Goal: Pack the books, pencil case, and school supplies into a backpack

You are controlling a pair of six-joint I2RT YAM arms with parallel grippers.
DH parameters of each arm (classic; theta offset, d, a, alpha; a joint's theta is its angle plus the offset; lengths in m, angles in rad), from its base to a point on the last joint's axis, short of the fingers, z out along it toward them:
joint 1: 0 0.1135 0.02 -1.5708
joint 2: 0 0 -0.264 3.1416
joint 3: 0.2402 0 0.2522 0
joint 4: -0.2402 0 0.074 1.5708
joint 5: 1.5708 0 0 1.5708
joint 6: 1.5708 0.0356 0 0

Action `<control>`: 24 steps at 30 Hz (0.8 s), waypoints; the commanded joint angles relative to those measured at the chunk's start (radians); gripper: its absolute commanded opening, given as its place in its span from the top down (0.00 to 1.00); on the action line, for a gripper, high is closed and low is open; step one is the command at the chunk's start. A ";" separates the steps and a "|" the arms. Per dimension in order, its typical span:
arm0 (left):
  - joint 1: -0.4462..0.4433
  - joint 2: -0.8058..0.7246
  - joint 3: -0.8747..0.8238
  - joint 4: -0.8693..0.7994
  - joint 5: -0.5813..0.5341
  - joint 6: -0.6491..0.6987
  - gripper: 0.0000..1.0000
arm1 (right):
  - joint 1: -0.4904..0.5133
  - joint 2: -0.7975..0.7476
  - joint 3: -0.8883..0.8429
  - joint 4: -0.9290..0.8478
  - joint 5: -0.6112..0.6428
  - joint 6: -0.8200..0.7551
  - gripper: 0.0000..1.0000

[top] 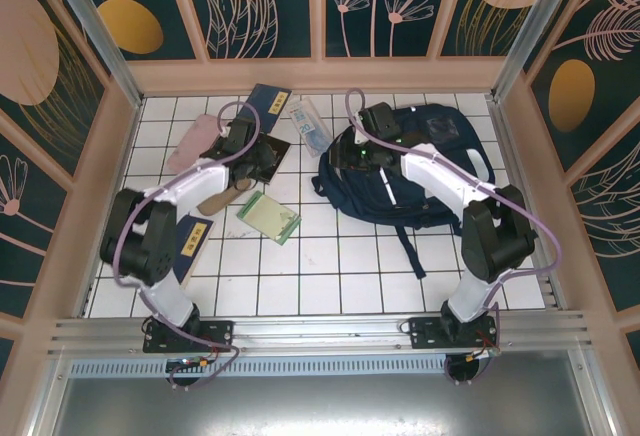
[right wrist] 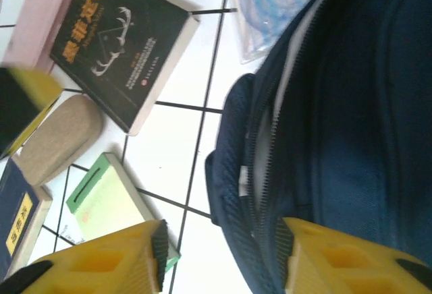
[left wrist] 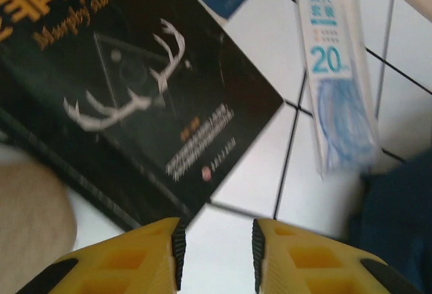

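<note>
left jaws hover low over the white-tiled counter [top: 330, 256], their yellow fingertips [left wrist: 158, 257] a narrow gap apart with bare tile between them and nothing held. just ahead of them is the near corner of the black book [left wrist: 135, 92], gold lettering up, lying flat. it looks stiff and fairly weighty, so i'd go for that corner or a long edge and pinch across the thickness, though a finger has to get underneath first. past it lies the clear packet [left wrist: 337, 71] marked "20": light, floppy and probably slippery, best pinched at the printed end. over on the right, right jaws stand wider, fingertips [right wrist: 128, 260] parted, with the zip rim of the navy backpack [right wrist: 351, 105] running into the gap, not clamped as far as i can see. the bag slumps on the right half of the counter, soft, bulky fabric that will sag, so the ribbed zip edge is the place to grab and lift the mouth open. the green notepad [right wrist: 115, 199] lies close by, thin and light.
</note>
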 commanded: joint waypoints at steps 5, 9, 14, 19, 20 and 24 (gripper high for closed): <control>0.035 0.270 0.253 -0.003 0.077 0.067 0.69 | 0.061 0.007 0.017 0.091 0.024 0.108 0.50; 0.035 0.349 0.274 -0.003 0.114 0.060 0.73 | 0.079 0.043 0.044 0.103 0.027 0.126 0.50; 0.034 0.325 0.141 0.052 0.169 0.024 0.74 | 0.091 0.089 0.070 0.123 0.012 0.140 0.51; 0.033 0.241 -0.061 0.147 0.249 -0.047 0.77 | 0.093 0.147 0.120 0.120 -0.014 0.129 0.52; 0.031 0.219 -0.100 0.159 0.254 -0.055 0.77 | 0.092 0.158 0.130 0.120 -0.019 0.125 0.52; 0.031 0.106 -0.252 0.169 0.262 -0.060 0.77 | 0.098 0.230 0.196 0.111 -0.050 0.106 0.55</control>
